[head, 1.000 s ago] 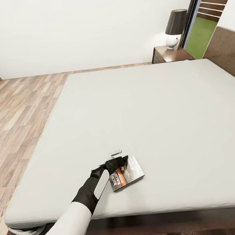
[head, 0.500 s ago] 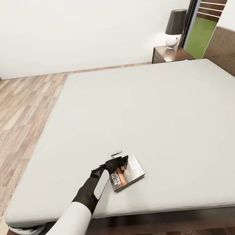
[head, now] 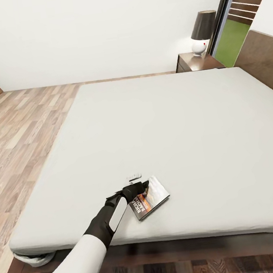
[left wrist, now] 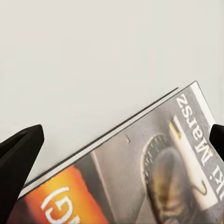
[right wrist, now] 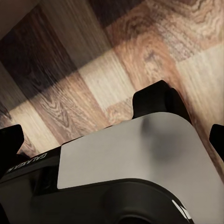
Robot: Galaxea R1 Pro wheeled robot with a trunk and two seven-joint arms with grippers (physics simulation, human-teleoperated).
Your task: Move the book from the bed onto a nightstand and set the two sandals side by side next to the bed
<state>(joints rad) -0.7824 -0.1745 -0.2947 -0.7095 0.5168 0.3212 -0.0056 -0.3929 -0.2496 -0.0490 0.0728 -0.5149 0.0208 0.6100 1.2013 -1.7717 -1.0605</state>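
The book [head: 153, 197] lies flat on the grey mattress of the bed [head: 174, 127], close to its near edge, its dark cover and orange band facing up. My left gripper [head: 137, 187] hangs over the book's left end. In the left wrist view the book [left wrist: 154, 172] sits just under the left gripper [left wrist: 116, 144], whose black fingertips [left wrist: 18, 154] stand wide apart, open and holding nothing. The right gripper [right wrist: 112, 137] is open over the wood floor. A nightstand [head: 196, 63] stands at the far side of the bed. The sandals are out of view.
A lamp [head: 203, 31] with a dark shade stands on the nightstand. The brown headboard [head: 261, 60] runs along the right. Wood-plank floor [head: 11, 141] lies to the left of the bed. A crumpled sheet corner [head: 34, 258] hangs at the bed's near left corner. My grey base [right wrist: 126, 154] sits below the right gripper.
The head view has shifted slightly, so the bed's near edge sits higher. The book has turned a little and slid slightly right under the left gripper.
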